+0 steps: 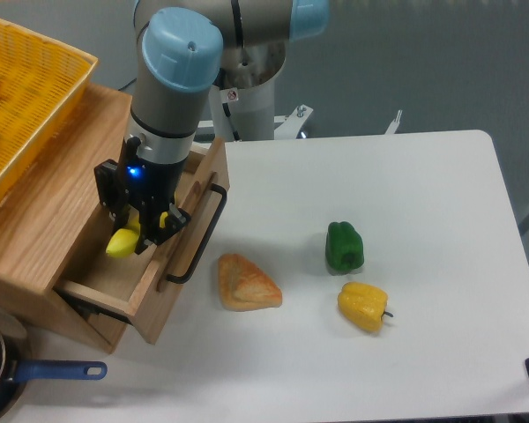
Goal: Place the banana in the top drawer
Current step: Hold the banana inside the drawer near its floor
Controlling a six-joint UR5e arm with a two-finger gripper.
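1. The gripper (139, 231) is low over the open top drawer (150, 264). Its black fingers are closed on the banana (122, 241), one on each side.
2. Only part of the banana shows. A fat yellow end sticks out on the left of the fingers, and a small yellow bit peeks out on the right. The rest is hidden by the gripper.
3. The banana is right over the inside of the drawer, between the drawer's wooden walls. I cannot tell if it touches the drawer floor yet or hangs just above it.
4. The drawer is pulled out from the wooden cabinet (44, 211). Its black bar handle (198, 233) is at the front, just beside the gripper.
5. A yellow basket (35, 88) sits on top of the cabinet, well apart from the gripper.
6. On the white table (423, 220) there is a tan bread piece (245, 284) near the drawer front. Farther right are a green pepper (344, 247) and a yellow pepper (363, 306), close together.
7. A dark pan with a blue handle (57, 371) pokes in at the bottom left corner.
8. I think most of the job is done. The drawer is open and the banana has been carried to it.
9. What is left looks small: set the banana down inside, let go, and lift the arm away.
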